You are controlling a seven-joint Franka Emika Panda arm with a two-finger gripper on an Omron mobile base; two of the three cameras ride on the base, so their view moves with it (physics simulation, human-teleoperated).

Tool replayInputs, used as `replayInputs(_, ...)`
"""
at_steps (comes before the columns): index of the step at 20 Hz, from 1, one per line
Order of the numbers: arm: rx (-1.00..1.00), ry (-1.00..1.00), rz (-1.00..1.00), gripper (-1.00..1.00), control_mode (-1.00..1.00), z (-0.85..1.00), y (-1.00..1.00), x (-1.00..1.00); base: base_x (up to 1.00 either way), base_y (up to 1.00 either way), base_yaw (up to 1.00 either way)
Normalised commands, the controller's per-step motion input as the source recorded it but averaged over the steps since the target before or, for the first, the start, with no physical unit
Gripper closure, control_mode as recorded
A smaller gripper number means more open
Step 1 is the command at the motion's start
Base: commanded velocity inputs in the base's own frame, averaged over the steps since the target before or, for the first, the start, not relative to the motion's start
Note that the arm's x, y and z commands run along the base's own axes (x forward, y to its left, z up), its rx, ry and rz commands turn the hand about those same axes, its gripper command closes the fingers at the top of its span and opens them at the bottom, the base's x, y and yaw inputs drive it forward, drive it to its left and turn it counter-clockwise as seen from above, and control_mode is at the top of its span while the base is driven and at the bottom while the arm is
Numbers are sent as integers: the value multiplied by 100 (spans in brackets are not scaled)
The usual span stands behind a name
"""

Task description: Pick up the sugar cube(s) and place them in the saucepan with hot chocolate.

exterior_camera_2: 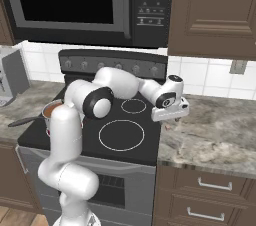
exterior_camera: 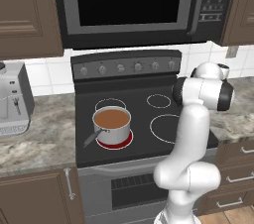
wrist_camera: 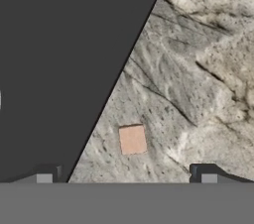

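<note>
A small tan sugar cube lies on the grey stone counter, just right of the black stove's edge. My gripper hangs open above it, with the cube between and a little ahead of the two fingertips. In the right base view the hand hovers low over the counter's left end, beside the stove. The steel saucepan with reddish-brown hot chocolate stands on the front left burner, its handle pointing to the front left. My arm partly hides the saucepan in the right base view.
The burner under the pan glows red. The other burner rings of the stove are bare. A coffee machine stands on the left counter. A microwave hangs above the stove, with cabinets on both sides.
</note>
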Motion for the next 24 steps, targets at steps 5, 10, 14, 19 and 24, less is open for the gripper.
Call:
replayInputs(5,0,0,0,-100,-100,-8,0,11,0,0,0)
replayInputs(10,0,0,0,-100,-100,-8,0,12,0,0,0)
replayInputs(14,0,0,0,-100,-100,-14,0,9,0,0,0)
replayInputs(19,0,0,0,-100,-100,-15,0,0,0,0,0)
replayInputs(24,0,0,0,-100,-100,-20,0,0,0,0,0)
